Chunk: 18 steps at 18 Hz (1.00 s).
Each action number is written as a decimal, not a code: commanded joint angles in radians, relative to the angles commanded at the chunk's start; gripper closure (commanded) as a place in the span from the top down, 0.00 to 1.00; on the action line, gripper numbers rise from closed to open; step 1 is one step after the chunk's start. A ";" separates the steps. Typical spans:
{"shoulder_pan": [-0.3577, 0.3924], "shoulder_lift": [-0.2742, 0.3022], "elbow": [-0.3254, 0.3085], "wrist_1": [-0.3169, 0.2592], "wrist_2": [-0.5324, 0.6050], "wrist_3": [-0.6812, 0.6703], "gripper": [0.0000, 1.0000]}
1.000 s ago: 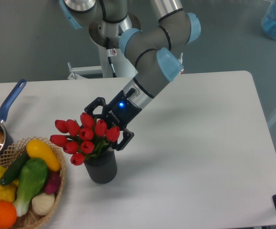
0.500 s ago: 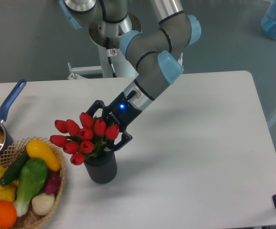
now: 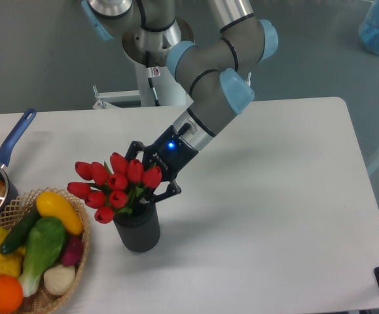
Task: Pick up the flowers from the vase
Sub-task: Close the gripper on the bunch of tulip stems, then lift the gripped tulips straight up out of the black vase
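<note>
I have the gripper point(image 3: 151, 178) pushed in behind the flowers point(image 3: 114, 186), low on the bunch just above the mouth of the vase point(image 3: 137, 229). The flowers sit in the vase, heads leaning left toward the basket point(image 3: 78, 252) of toy vegetables. One of the fingers point(image 3: 167, 191) shows at the right of the stems; the other is lost behind the buds, so I cannot tell whether they have clamped on the stems or stand released around them.

To do this step well, I judge the hold should sit on the bound stems, not on the buds or leaves, which would likely crush or slip. I would confirm both fingers straddle the stem bundle before closing, then draw it out along the line of the vase. The vase is light-looking and stands free on the counter point(image 3: 274, 196), so a sideways pull could tip it or drag it toward the basket. A slow lift lets me see whether the vase rises with the stems.

Against the frame half a second ago, the gripper has crept slightly further in and the visible finger lies closer to the stems. The bunch has shifted a little to the left, the lowest bud now hanging nearer the basket rim. The vase has not moved.
</note>
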 joint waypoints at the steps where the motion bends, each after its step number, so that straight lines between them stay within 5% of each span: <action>1: 0.002 0.000 0.002 0.000 0.000 -0.002 0.48; 18: 0.032 0.035 0.005 -0.003 -0.115 -0.026 0.42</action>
